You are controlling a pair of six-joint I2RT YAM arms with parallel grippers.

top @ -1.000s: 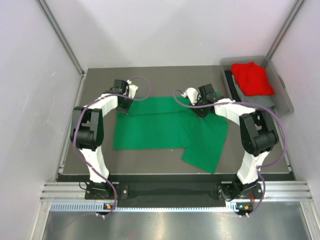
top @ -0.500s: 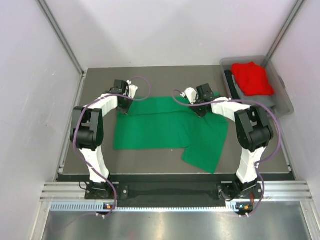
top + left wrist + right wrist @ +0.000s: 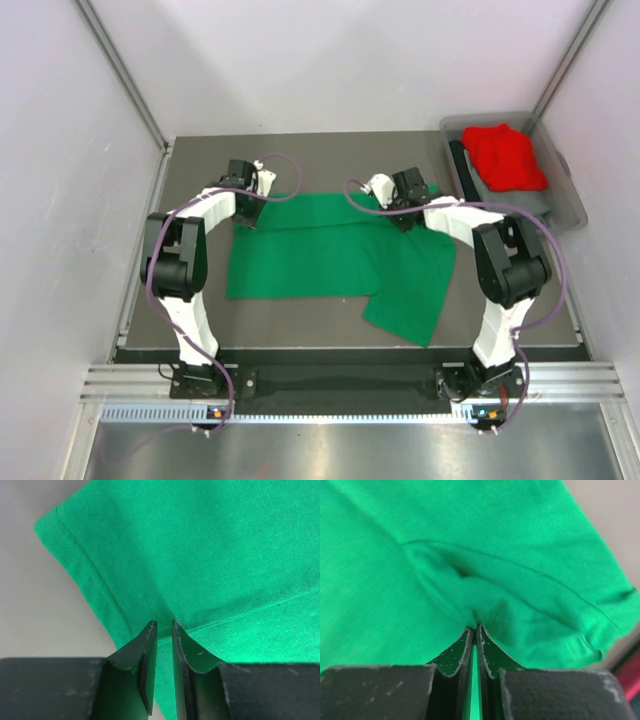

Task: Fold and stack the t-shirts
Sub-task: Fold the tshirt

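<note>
Over the last second only the right arm's elbow has shifted slightly; the green t-shirt (image 3: 310, 255) stays spread on the worktop (image 3: 300, 320) left of the bin (image 3: 570, 205), which holds the red t-shirt (image 3: 507, 157). The right hand (image 3: 475, 626), at the bin-side far edge, is clamped on puckered green cloth. The left hand (image 3: 162, 624), at the far corner away from the bin, shows a narrow slit; I cannot tell whether it grips.

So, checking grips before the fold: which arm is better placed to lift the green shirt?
Right, probably: the right claw is shut on a ridge of the green t-shirt; the left claw shows a slit, grip unclear.
</note>
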